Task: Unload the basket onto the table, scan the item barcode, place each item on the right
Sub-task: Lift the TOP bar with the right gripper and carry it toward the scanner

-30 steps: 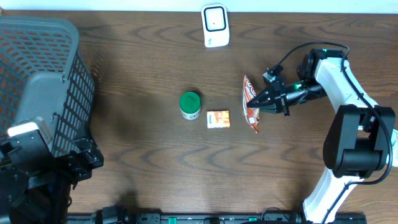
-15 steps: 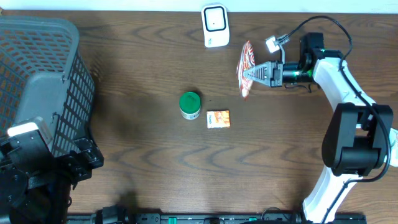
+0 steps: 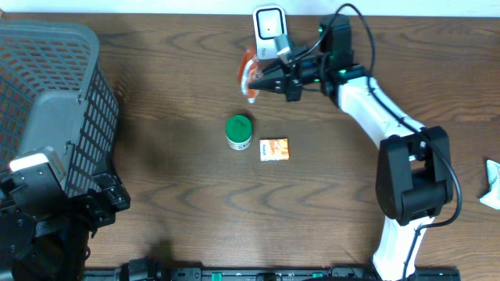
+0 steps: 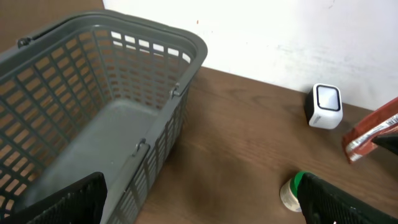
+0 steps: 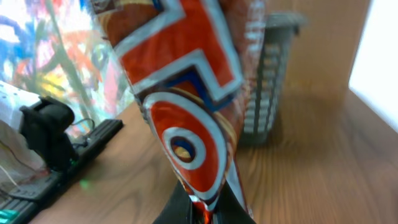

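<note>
Orange-red foil snack packet [image 3: 248, 72] was held pinched by the right gripper [image 3: 266, 80] just beside the white box scanner [image 3: 270, 31]; left gripper [image 4: 202, 186] spread, well apart.

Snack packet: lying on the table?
No, the right gripper holds the snack packet up in the air beside the scanner.

- the right gripper [image 3: 262, 80] now sits far to the left of where it was, up by the scanner [image 3: 270, 31].
- the snack packet [image 3: 247, 69] it clamps was already held up off the bench [image 3: 172, 179]; it now hangs just left of the scanner.
- the right arm's swing uncovers a white object [image 3: 492, 183] at the bench's right edge.
</note>
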Motion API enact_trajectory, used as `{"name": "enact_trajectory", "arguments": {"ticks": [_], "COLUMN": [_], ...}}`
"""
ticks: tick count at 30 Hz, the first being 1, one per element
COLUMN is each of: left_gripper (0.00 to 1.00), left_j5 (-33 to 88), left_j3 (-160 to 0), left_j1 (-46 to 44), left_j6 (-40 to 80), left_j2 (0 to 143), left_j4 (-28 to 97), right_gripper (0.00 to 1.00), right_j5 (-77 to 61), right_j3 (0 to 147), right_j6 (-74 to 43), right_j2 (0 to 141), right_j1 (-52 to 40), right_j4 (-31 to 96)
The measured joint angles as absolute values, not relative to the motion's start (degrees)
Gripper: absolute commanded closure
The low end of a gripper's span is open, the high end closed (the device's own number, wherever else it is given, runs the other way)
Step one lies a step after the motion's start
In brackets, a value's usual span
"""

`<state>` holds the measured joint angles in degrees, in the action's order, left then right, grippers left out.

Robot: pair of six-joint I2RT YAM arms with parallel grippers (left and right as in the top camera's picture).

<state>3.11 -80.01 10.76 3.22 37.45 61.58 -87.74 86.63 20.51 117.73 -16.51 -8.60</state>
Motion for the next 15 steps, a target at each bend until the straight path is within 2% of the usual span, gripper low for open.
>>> {"name": "enact_trajectory", "arguments": {"ticks": [8, 11, 15], "left_gripper": [0.02, 0.02, 0.02], "left_j5": [3.1, 3.1, 3.1], "left_j3": [-80.0, -80.0, -80.0], "left_j1": [10.8, 10.8, 10.8], "left_j6": [3.2, 3.2, 3.2], "left_j2": [37.5, 37.5, 37.5], "left_j4": [61.5, 61.5, 61.5], "right_gripper": [0.99, 0.99, 0.99], "right_j5": [-88.6, -88.7, -88.7], "right_j3": [86.6, 86.6, 86.6], "right_j6": [8.8, 4.3, -0.5], "right_j2": [117.7, 117.7, 117.7], "right_j1": [-18.7, -18.6, -18.6], "right_j4": [-37.5, -43.2, -44.4]}}
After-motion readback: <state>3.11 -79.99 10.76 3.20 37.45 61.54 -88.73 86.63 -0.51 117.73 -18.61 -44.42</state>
